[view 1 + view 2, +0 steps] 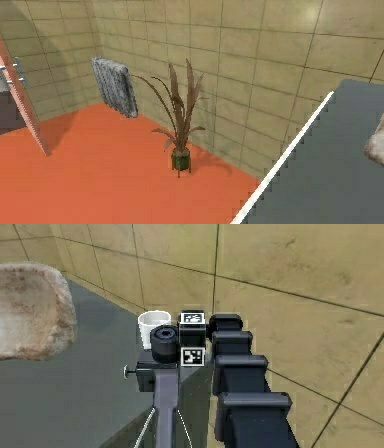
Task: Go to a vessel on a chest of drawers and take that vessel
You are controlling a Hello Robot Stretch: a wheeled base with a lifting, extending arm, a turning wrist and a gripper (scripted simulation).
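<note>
White vessel upright on dark grey top, far edge, by tiled wall. Gripper just near of it; grip state and any load: cannot tell. Fuzzy tan lump at left.

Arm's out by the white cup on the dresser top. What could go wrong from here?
The white cup stands right by the gripper; whether they touch is unclear, so a small move might tip it. The tiled wall is close behind, leaving little room. A sideways sweep could hit the brown lump.
</note>
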